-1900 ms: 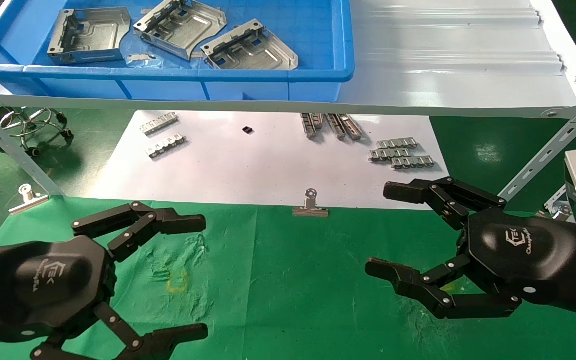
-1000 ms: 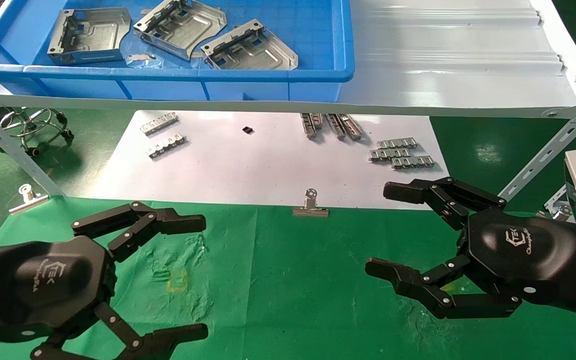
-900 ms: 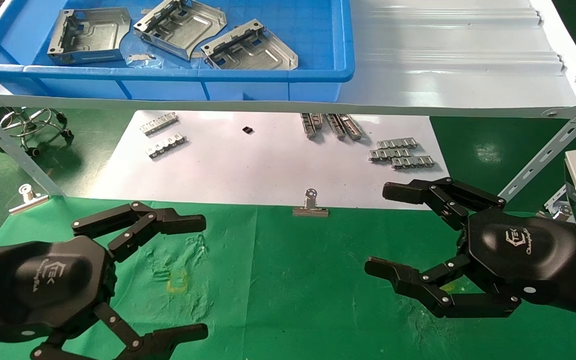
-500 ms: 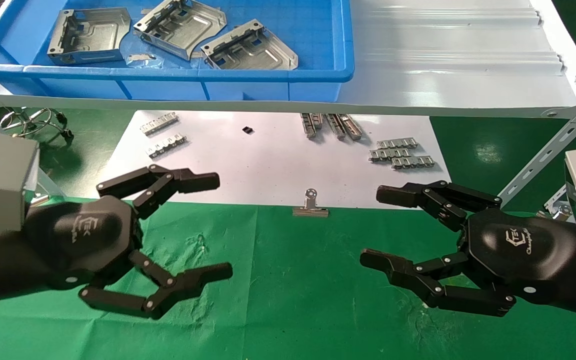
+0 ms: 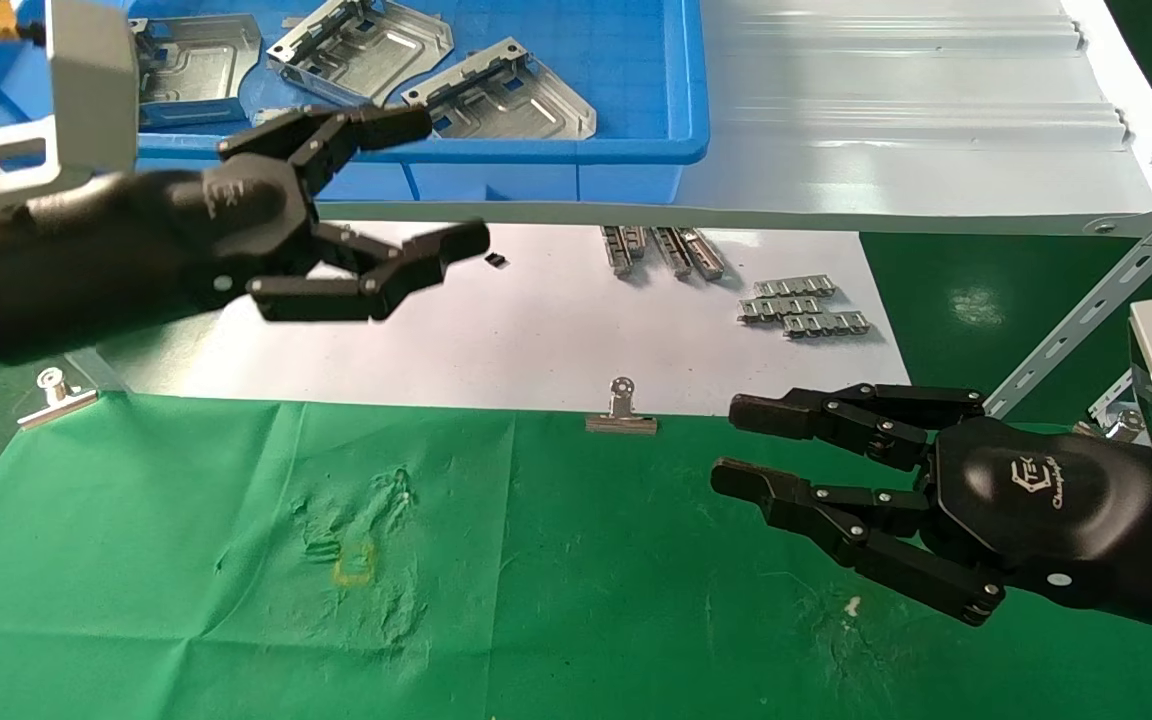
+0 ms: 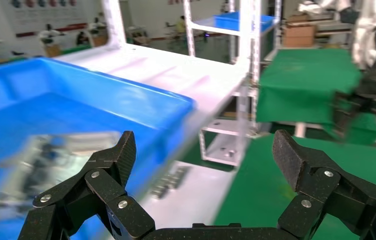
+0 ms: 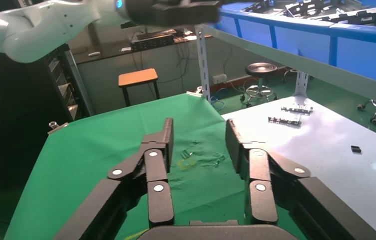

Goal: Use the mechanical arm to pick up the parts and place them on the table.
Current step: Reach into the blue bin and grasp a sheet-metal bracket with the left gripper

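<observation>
1. The left hand [image 5: 391, 180], black with linked fingers, is raised at the far left, level with the near rim of the blue bin [image 5: 681, 90]. Its fingers are spread wide and hold nothing.
2. The right hand [image 5: 751, 445] hovers high over the near right of the green surface [image 5: 556, 570], its fingers drawn to a narrow gap with nothing between them.
3. Three silver parts [image 5: 501, 95] lie in the blue bin on the white shelf [image 5: 896, 130], at the far left.
4. The head view shows the white paper sheet [image 5: 536, 330] under the shelf, with small ridged strips [image 5: 801, 305] and a binder clip [image 5: 621, 410] on its near edge.
5. The left wrist view shows that hand's spread fingers [image 6: 111, 160] beside the bin, its contents blurred.
6. The right wrist view shows that hand's fingers [image 7: 158, 150] close together above the green cloth, with the left arm's white tube [image 7: 51, 25] farther off.
</observation>
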